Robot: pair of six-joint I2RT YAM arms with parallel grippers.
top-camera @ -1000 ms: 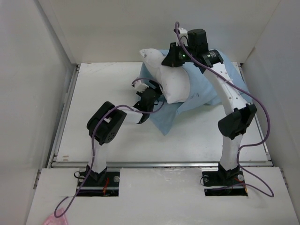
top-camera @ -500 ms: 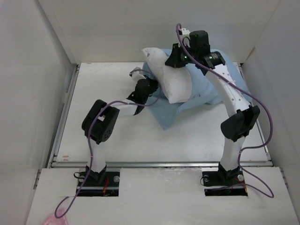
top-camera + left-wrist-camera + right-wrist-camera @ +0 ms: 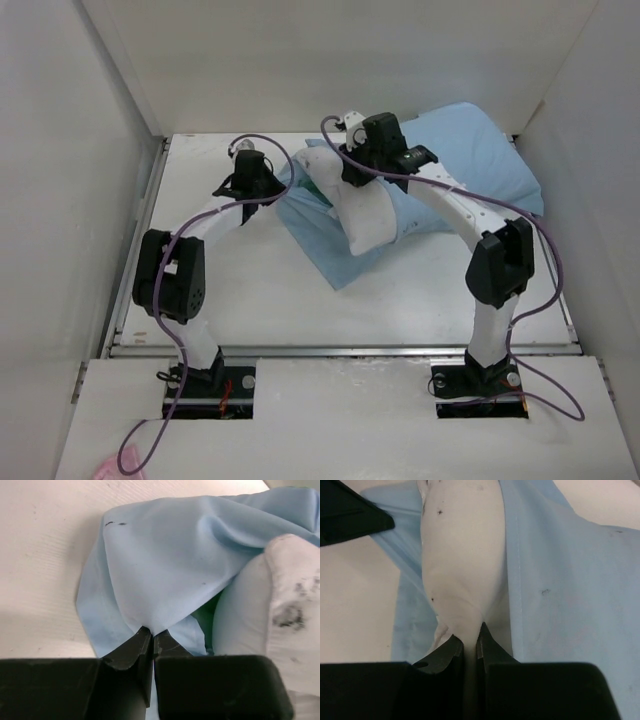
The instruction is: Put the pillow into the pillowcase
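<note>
The white pillow (image 3: 367, 212) lies across the light blue pillowcase (image 3: 480, 150) at the back middle of the table. My right gripper (image 3: 346, 176) is shut on a pinched fold of the pillow (image 3: 462, 565), with the pillowcase (image 3: 570, 580) beside and beneath it. My left gripper (image 3: 281, 185) is shut on a fold of the pillowcase (image 3: 165, 565) at its left edge. In the left wrist view the pillow (image 3: 280, 630) bulges at the right, and a dark green strip of lining (image 3: 209, 614) shows beside it. The left gripper (image 3: 152, 634) and right gripper (image 3: 470, 634) each have cloth pinched between the jaws.
White walls (image 3: 90, 120) close the table in on the left, back and right. A metal rail (image 3: 340, 350) runs along the near edge in front of the arm bases. Purple cables (image 3: 550, 250) loop off both arms. The left gripper's black body (image 3: 350, 515) shows in the right wrist view.
My left gripper shut on the pillowcase edge and drew it left. My right gripper carried the pillow lower, uncovering the pillowcase at the back right.
</note>
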